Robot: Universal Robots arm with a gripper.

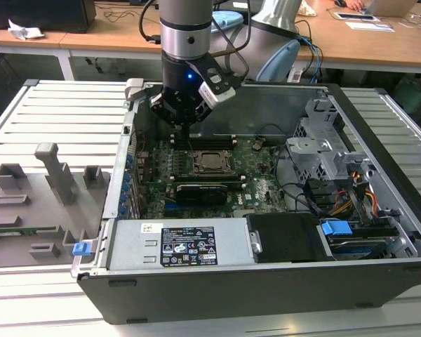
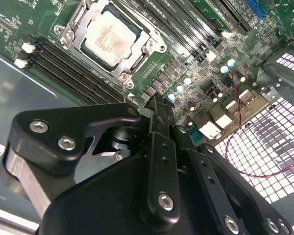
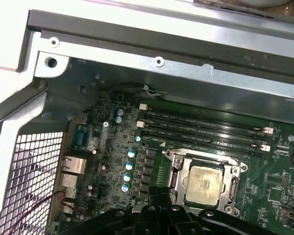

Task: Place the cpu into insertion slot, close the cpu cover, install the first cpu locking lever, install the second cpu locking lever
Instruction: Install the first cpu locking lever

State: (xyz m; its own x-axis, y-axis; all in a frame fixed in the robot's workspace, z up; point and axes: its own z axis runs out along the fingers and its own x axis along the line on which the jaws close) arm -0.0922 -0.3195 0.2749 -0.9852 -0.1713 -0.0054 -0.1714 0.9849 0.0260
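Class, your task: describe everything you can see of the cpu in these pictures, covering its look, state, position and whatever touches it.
The cpu is a small flat square chip with a dull silvery-grey metal top, faintly smudged. It lies flat in the insertion slot on the green motherboard, beside the long black memory slots. The cpu cover, a thin silver frame, is down around it, its edges overlapping the chip's rim, leaving the top showing through the window. The gripper is above the board near the socket, not touching the chip.
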